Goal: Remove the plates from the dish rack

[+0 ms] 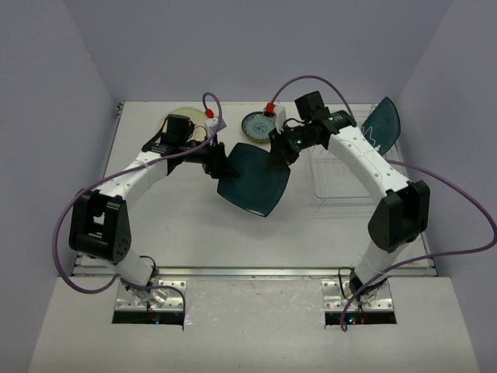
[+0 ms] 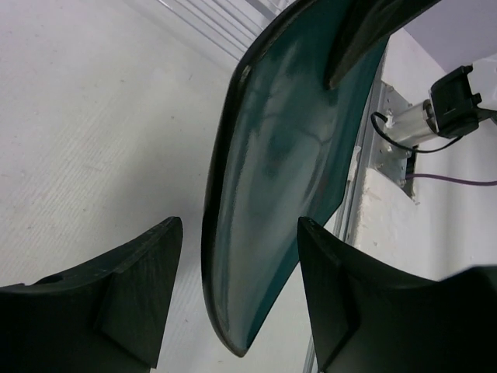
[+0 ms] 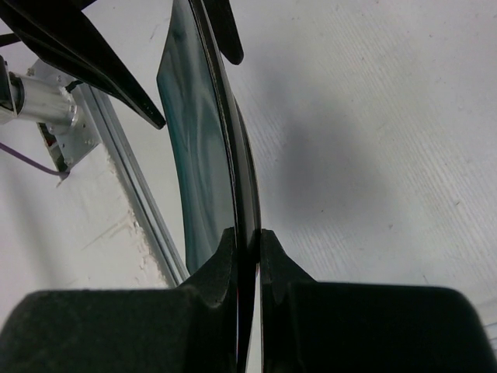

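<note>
A white table point(image 1: 194, 233) fills the floor of a pale grey booth. Above its middle, between the two arms, hangs the dark-teal plate point(image 1: 252, 183), a glossy rounded square with a raised rim, left of the dish rack point(image 1: 342, 183) and clear of it. The right gripper point(image 3: 248, 241) pinches its rim tight, one finger on each face. The left gripper point(image 2: 239, 225) stands wide, straddling the opposite edge (a gap shows on either side). The rack's thin white wires barely read against the table, and the right arm crosses it. Farther back lie a small teal-patterned plate point(image 1: 256, 124) and a pale plate point(image 1: 180, 116) half hidden by the left arm; another dark plate point(image 1: 382, 124) stands at the rack's far end.
</note>
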Available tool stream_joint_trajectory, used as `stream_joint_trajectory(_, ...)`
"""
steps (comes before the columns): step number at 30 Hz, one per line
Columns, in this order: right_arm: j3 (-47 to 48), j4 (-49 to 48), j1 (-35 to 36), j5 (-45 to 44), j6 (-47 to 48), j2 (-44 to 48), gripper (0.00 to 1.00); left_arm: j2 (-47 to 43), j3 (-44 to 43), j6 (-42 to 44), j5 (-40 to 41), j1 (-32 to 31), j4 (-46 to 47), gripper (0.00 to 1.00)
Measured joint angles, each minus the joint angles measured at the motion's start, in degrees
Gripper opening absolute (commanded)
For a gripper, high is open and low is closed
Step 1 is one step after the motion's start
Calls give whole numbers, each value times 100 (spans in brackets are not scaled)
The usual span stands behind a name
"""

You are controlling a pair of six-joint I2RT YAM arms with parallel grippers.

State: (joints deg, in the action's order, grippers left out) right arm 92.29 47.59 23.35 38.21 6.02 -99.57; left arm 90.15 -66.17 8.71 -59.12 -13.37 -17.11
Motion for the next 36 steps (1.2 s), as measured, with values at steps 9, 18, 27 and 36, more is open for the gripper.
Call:
stream_joint_trajectory(9, 215, 117, 18, 179, 3, -153, 0, 159, 48, 435, -6, -314, -378, 16)
stream_joint_trajectory(18, 266, 207, 42, 57, 167, -152, 77, 283, 398, -55, -455, -253, -7, 0)
stream_joint_trajectory(27, 264, -184, -281, -446, -640, -74, 91, 374, 1246, -1700, 120, 587, 883, 0)
stream_joint_trajectory(36, 250, -453, -1515, -528, -1373, -68, 91, 1401, 992, -2394, 761, 824, 1353, 0)
